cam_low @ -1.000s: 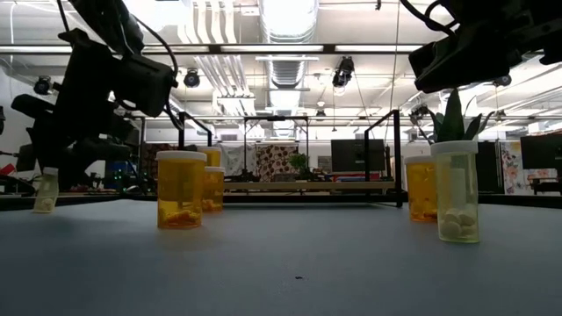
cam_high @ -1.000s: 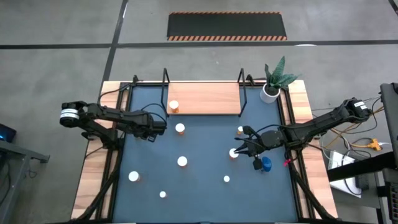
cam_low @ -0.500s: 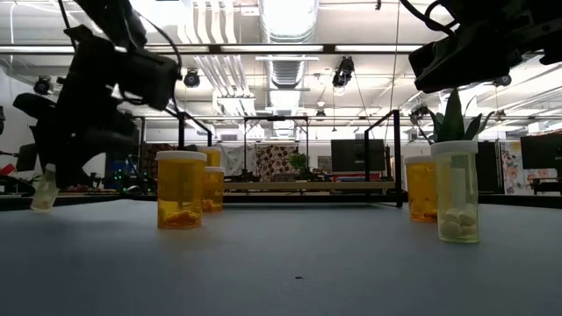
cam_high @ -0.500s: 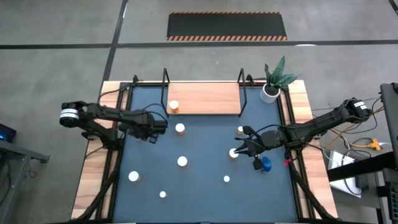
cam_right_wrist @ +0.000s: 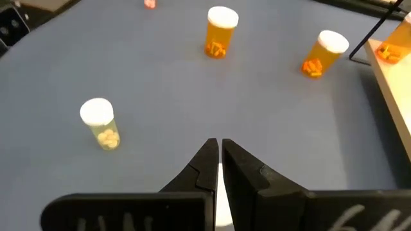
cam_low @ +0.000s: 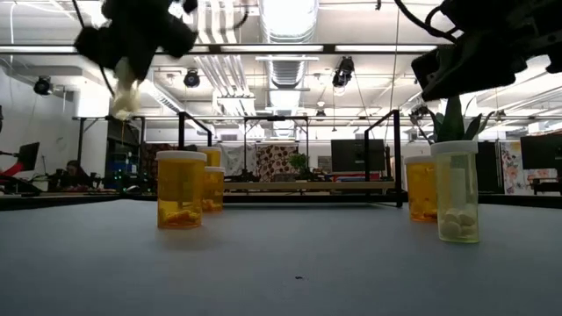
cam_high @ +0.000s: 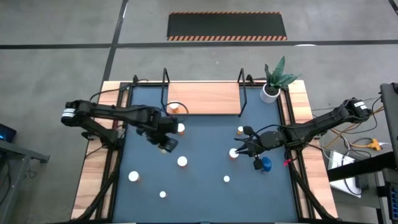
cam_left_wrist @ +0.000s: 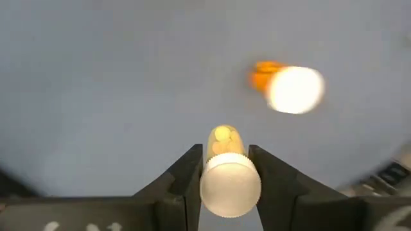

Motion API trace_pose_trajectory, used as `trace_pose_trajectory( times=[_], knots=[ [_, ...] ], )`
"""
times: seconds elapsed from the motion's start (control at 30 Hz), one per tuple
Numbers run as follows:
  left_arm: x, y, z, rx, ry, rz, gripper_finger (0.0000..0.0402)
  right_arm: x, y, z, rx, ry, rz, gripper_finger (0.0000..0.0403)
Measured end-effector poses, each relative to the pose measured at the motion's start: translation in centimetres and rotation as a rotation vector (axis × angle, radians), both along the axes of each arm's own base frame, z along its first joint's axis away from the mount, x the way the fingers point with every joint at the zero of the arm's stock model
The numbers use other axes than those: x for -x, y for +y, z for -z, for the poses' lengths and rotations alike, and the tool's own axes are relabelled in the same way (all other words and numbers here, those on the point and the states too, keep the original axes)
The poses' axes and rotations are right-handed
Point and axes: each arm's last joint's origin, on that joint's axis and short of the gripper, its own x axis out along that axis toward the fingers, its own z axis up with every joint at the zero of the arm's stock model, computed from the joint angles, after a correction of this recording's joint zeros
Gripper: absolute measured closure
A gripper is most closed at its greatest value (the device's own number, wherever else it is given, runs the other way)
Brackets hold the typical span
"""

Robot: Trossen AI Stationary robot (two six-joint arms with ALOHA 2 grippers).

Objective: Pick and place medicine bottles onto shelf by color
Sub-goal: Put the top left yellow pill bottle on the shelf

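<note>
The dark two-finger left gripper (cam_high: 166, 145) hangs raised near centre, clamping a small pale white-capped bottle (cam_left_wrist: 229, 178); the dark two-finger right gripper (cam_high: 243, 147), fingers together, waits at three o'clock.

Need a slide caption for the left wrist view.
Left gripper holds a white-capped pale bottle above the blue mat, an orange bottle standing beyond.

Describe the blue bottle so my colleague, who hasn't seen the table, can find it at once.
Start at the dark-blue mat and go to its right edge, where the right hand hovers. The blue bottle stands just beside that arm. It is the only blue one; its neighbours show white caps.
</note>
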Motion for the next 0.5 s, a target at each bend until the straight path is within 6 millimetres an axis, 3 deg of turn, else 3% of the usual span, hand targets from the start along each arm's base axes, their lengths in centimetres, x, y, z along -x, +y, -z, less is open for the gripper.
trace_pose_trajectory(
  times=[0.17,0.5],
  knots=[
    [-3.8,-1.4,-2.4,-0.061,-0.099,0.114,0.031,0.3,-0.1,-0.1,0.001,0.004,0.0,0.039],
    [-12.9,-2.2,-3.8,-0.167,-0.238,0.462,0.031,1.7,-0.5,-0.7,0.022,-0.089,-0.036,0.039]
  ],
)
